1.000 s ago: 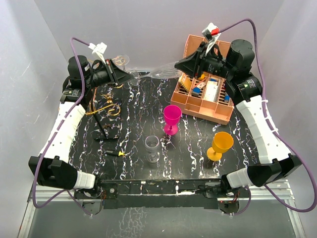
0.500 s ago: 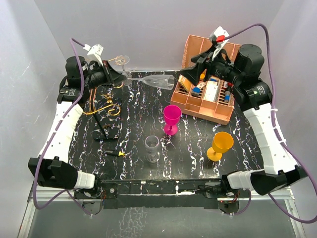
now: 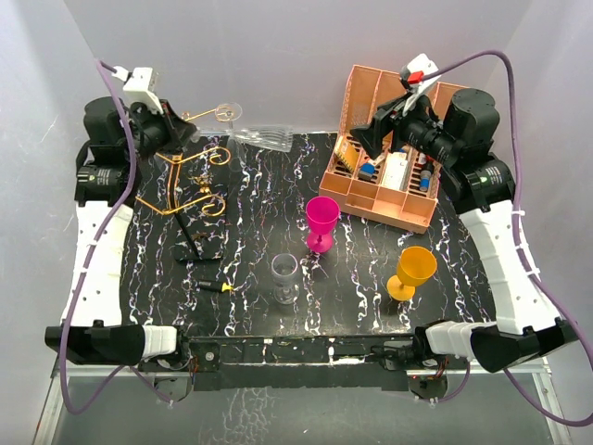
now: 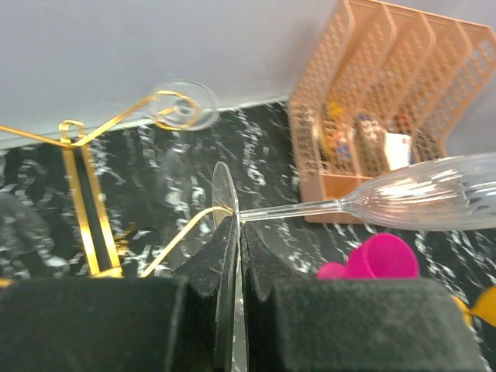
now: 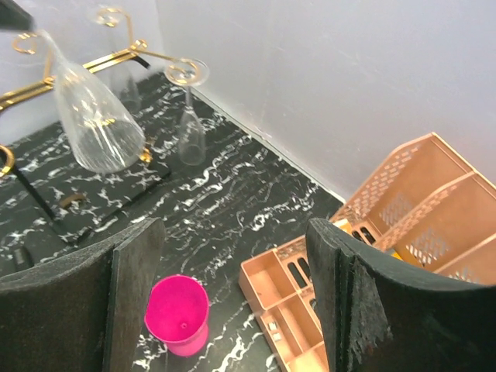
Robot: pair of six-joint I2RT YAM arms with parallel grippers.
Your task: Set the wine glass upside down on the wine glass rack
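A clear wine glass (image 3: 264, 138) lies nearly level in the air at the back left, its bowl (image 4: 434, 194) pointing right. My left gripper (image 3: 179, 139) is shut on its round foot, which stands pinched edge-on between the black pads (image 4: 239, 229). The gold wire wine glass rack (image 3: 185, 202) stands just below and beside that hand, and one curled arm (image 4: 167, 105) shows past the foot. My right gripper (image 3: 368, 139) is open and holds nothing, hovering above the organiser's left edge. From the right wrist the glass bowl (image 5: 97, 128) hangs in front of the rack (image 5: 108, 60).
Another clear glass (image 5: 190, 132) hangs upside down from a rack arm at the back. A magenta cup (image 3: 321, 221), an orange cup (image 3: 412, 271) and a small clear glass (image 3: 285, 276) stand mid-table. The salmon-pink organiser (image 3: 384, 195) fills the back right. A small black-and-yellow item (image 3: 215, 286) lies left of centre.
My right gripper opened off the glass bowl and drew back to the right. My left arm swung left and back, carrying the glass by its foot toward the rack.
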